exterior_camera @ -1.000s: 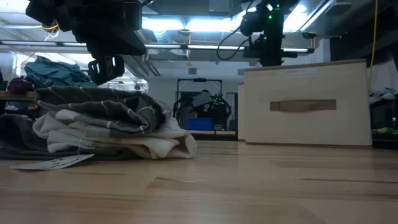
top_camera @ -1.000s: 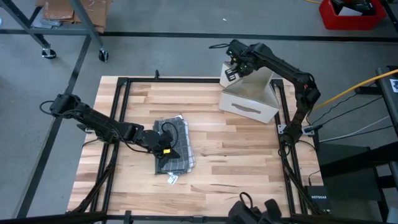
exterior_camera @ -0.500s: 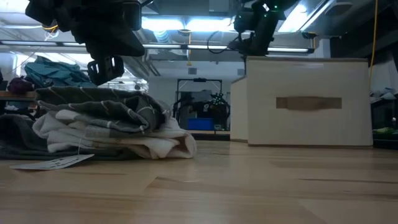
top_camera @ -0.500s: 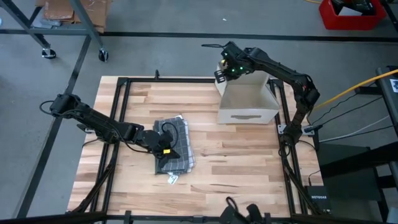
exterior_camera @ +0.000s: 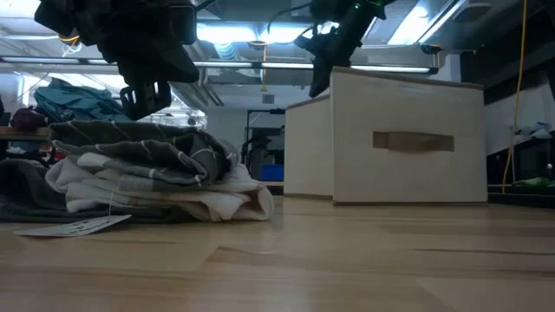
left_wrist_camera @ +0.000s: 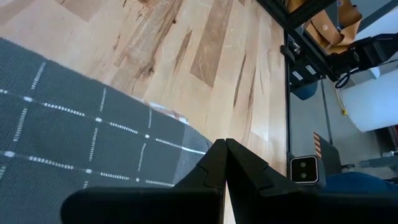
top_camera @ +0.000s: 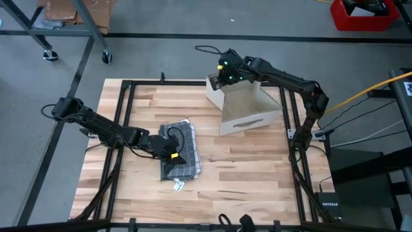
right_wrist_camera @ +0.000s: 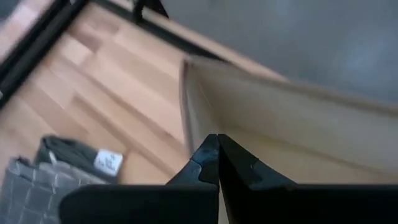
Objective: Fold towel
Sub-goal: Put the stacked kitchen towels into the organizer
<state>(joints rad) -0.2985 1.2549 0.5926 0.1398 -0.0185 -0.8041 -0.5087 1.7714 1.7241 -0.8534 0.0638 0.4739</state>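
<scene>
**Work surface: wooden table and items resting on it**

Light butcher-block wooden table (top_camera: 244,164), planks running side to side, bordered by a dark metal frame (top_camera: 129,84). Folded grey checked towel (top_camera: 183,154) lying left of centre, flat on the wood, in a loose stack of layers with white showing at the edges in the low view. Small white tag (top_camera: 179,185) on the wood just beside the towel's near edge. Beige fabric box (top_camera: 248,106) at the far right, skewed to the table edges, open top, handle strip on the near face.
</scene>
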